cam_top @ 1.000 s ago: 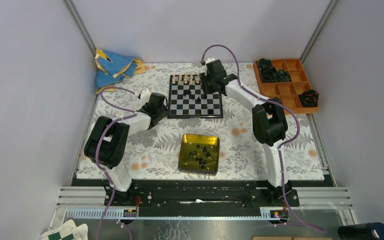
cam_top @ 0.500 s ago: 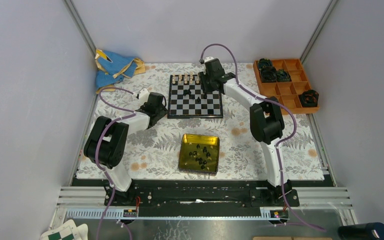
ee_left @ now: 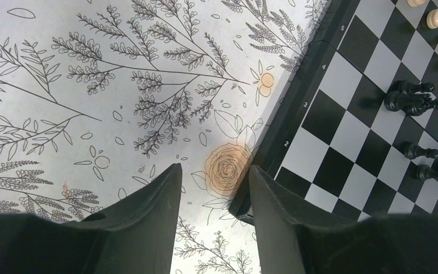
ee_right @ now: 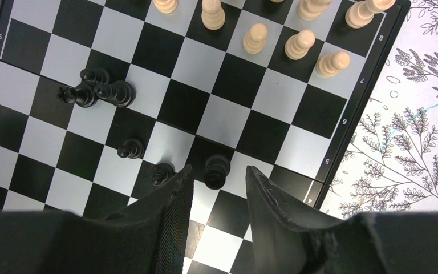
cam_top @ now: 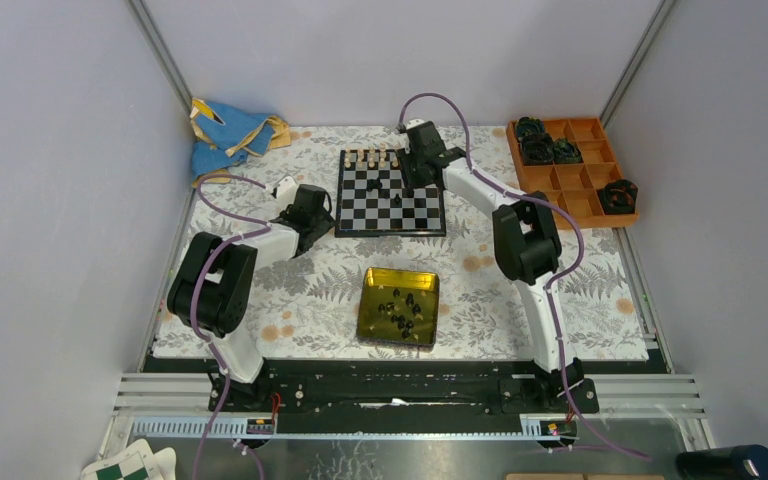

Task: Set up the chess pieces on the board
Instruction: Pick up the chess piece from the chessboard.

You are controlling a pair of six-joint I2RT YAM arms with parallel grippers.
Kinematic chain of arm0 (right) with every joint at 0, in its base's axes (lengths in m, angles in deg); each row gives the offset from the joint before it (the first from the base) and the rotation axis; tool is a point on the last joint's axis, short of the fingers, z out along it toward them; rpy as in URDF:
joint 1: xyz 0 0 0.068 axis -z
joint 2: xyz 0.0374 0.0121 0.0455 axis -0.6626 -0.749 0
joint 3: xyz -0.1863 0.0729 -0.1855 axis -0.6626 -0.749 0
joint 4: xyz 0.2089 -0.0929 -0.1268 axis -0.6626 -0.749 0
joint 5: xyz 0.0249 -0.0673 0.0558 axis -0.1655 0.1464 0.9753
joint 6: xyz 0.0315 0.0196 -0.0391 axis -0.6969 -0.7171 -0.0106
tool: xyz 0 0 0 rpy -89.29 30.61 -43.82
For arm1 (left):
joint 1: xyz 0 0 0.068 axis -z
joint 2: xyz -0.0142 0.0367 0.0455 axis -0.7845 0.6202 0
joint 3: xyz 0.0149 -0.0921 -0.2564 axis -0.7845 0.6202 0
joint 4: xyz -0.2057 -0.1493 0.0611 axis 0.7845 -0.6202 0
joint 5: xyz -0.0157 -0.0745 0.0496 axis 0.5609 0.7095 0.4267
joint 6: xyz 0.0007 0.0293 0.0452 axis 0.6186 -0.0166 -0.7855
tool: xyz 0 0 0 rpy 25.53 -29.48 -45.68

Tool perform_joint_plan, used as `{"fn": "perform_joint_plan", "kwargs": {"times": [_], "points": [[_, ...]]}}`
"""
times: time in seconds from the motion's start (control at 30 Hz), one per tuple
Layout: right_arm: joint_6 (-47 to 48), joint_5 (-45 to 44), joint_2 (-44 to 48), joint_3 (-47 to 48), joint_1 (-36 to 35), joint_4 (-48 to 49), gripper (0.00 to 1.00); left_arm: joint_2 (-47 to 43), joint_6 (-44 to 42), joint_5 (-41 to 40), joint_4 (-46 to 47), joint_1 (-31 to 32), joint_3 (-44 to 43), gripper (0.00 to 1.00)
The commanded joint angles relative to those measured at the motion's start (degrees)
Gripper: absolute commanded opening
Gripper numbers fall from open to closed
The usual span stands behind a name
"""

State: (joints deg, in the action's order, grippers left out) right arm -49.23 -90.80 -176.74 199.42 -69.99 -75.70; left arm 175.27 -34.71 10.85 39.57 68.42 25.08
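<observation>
Right gripper has shifted slightly left over the board. Its fingers are spread and straddle an upright black piece without pinching it. Left gripper is unchanged beside the board's corner, fingers spread and empty. Judgement: a placement is ending or a pick is beginning; black pieces wait in the tin.

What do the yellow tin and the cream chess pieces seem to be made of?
The yellow tin looks like glossy metal: its walls reflect light. The cream chess pieces look like smooth plastic or pale wood, softly shiny; I cannot tell which.
</observation>
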Motion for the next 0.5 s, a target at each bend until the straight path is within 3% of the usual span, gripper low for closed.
{"fn": "perform_joint_plan", "kwargs": {"times": [0.0,0.2,0.47], "points": [[1.0,-0.1,-0.9,2.9,-0.1,0.4,0.45,0.2,0.6,-0.7,1.2,-0.5,0.5,0.54],[1.0,0.3,-1.8,3.7,-0.1,-0.1,0.38,0.4,0.6,-0.8,1.3,-0.7,0.4,0.54],[1.3,0.0,-1.8,3.7,-0.1,0.0,0.18,0.5,0.6,-0.8,1.2,-0.8,0.4,0.54]]}}
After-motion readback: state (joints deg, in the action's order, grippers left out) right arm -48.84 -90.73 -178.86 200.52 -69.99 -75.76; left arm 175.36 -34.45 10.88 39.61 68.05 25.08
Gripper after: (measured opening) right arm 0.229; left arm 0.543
